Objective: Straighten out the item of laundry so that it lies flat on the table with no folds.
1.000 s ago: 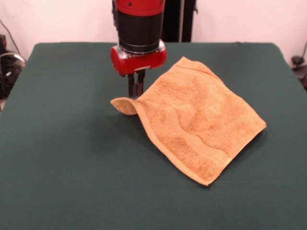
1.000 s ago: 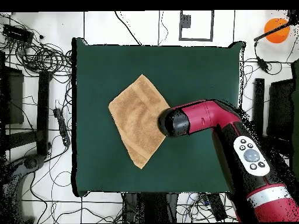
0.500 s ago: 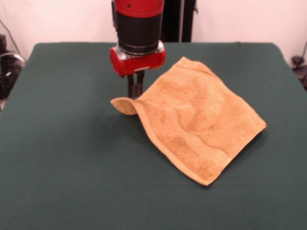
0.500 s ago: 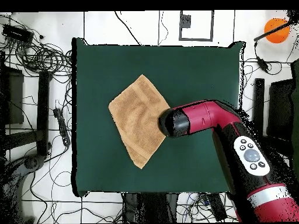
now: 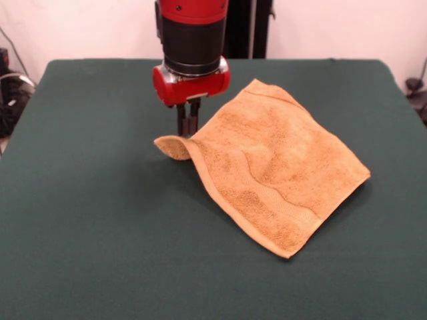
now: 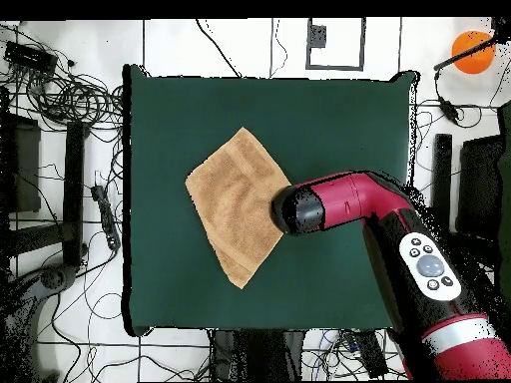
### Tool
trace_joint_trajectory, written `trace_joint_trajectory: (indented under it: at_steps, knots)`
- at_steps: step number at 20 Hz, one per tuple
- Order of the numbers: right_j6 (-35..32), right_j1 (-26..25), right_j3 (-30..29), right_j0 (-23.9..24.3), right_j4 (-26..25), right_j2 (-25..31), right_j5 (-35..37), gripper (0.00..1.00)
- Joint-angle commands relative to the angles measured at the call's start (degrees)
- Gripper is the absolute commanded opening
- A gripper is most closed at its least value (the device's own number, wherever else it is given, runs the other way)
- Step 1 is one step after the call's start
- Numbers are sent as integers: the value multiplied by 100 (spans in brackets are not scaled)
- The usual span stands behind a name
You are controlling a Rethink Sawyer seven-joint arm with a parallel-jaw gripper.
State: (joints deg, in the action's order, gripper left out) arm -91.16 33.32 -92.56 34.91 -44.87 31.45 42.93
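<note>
On the left-centre of the dark green worktop (image 5: 93,220), a little towards its far side, the pincer (image 5: 189,127) hangs straight down with its two dark fingers (image 5: 181,123) close together, clamped, as far as I can judge, on the left corner of the mustard towel (image 5: 273,173). That corner is raised and curled over into a small flap, showing its underside, while the rest of the cloth spreads rightwards, lying like a diamond near the middle, with a woven band running along its near-left edge and soft ripples beside it. The risk I see is a thin grip: with only the very edge caught, a pull to the left could let the corner slip out and fall back folded. A pull too low could drag the whole towel across the surface instead of unrolling the flap, and letting go too high could let it curl again.
</note>
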Motion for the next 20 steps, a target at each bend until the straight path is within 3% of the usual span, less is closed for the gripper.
trace_joint_trajectory:
  at_steps: [1, 20]
  knots:
    - [1333, -322, -8, -144, -117, 281, 423, 0]
    - [1253, -314, -97, -88, -167, 291, 200, 0]
